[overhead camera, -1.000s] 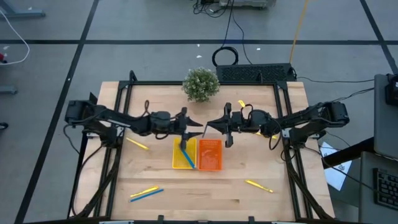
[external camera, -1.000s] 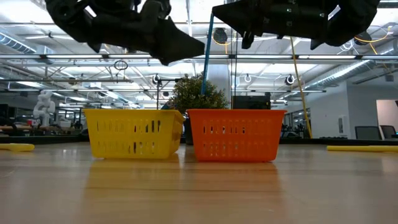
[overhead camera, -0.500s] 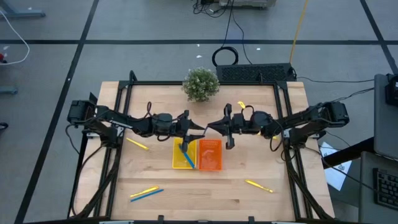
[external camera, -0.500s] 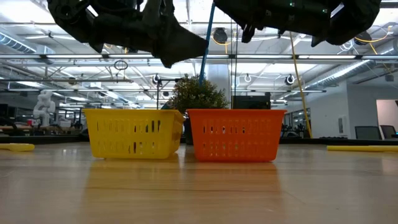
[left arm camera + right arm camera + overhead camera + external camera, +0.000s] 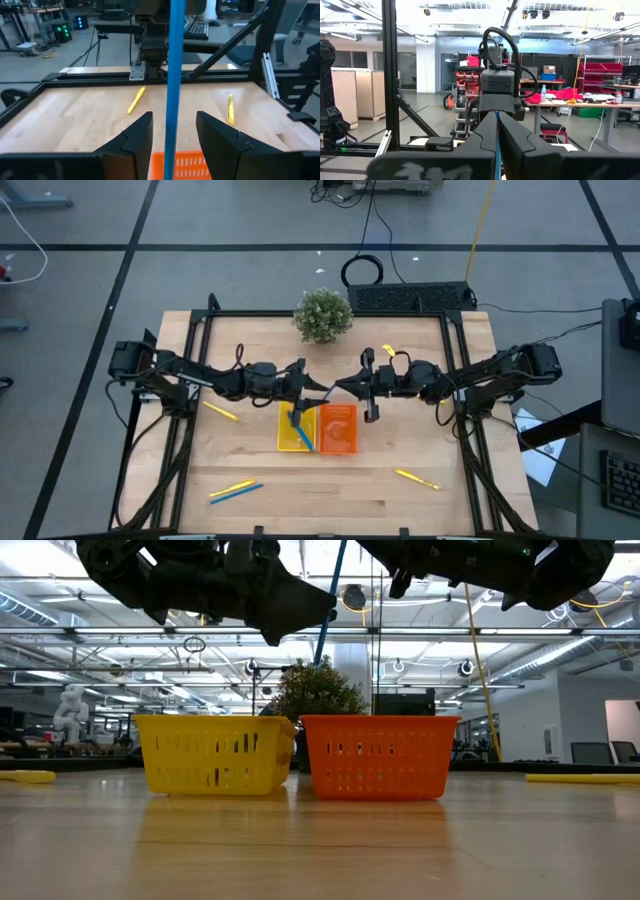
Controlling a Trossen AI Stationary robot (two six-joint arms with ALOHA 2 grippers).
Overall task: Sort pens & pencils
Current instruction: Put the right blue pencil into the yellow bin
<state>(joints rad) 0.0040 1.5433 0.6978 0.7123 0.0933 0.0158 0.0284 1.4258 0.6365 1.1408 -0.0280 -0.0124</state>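
Note:
A blue pen [image 5: 330,600] hangs tilted above the gap between the yellow tray [image 5: 215,755] and the orange tray [image 5: 378,755]. My right gripper [image 5: 496,150], over the trays [image 5: 340,388], is shut on it. My left gripper [image 5: 173,122] faces it from the left [image 5: 316,393]. It is open, one finger on each side of the pen [image 5: 172,75], touching nothing. Another blue pen [image 5: 299,427] lies in the yellow tray [image 5: 285,442]. My right gripper pinches the blue pen between its two shut fingers; only a thin blue strip [image 5: 496,142] shows between them. The fingers come about level from the table's right and lie across the pen. The pen hangs tilted, its lower end [image 5: 318,658] clear above the trays.
Yellow pencils lie loose on the table at the left [image 5: 222,411] and the near right [image 5: 415,478]. A yellow and blue pair [image 5: 236,491] lies near the front left. A potted plant [image 5: 322,315] stands at the far edge behind the trays.
My right gripper has risen a little with the blue pen. The pen has tipped further, its lower end swinging slightly toward the yellow tray while staying clear above both trays.

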